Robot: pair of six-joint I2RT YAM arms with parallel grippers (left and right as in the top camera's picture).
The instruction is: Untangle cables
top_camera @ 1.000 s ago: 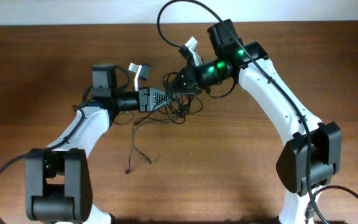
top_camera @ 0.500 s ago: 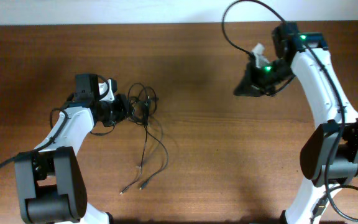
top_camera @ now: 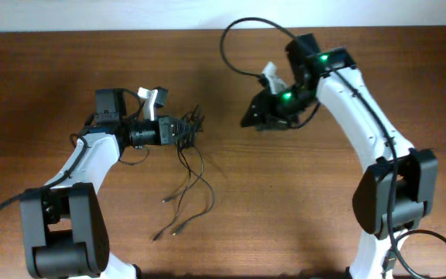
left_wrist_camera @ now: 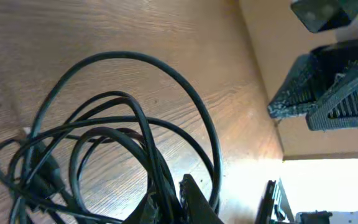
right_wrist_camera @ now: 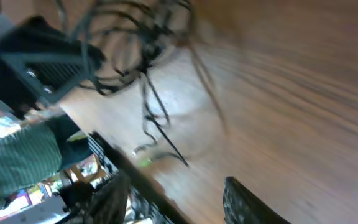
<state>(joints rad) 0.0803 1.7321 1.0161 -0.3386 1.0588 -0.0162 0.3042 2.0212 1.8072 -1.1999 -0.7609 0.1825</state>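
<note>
At the left of the brown wooden worktop (top_camera: 300, 225), the left pincer (top_camera: 183, 132) points to the right. Its jaws are closed on the knot of the thin black cables (top_camera: 192, 122). The left wrist view shows several loops of cord crossing one another and gathering in between the fingers at the bottom of the picture. From the knot, loose strands run across the wood toward the front edge of the worktop. Their small plug ends (top_camera: 178, 230) lie on the surface, a little apart from each other. Further right, the right pincer (top_camera: 251, 119) is well apart from the cables and points toward them. Its wrist view is blurred, but the two fingers stand apart with only wood showing between them, and they hold nothing.
</note>
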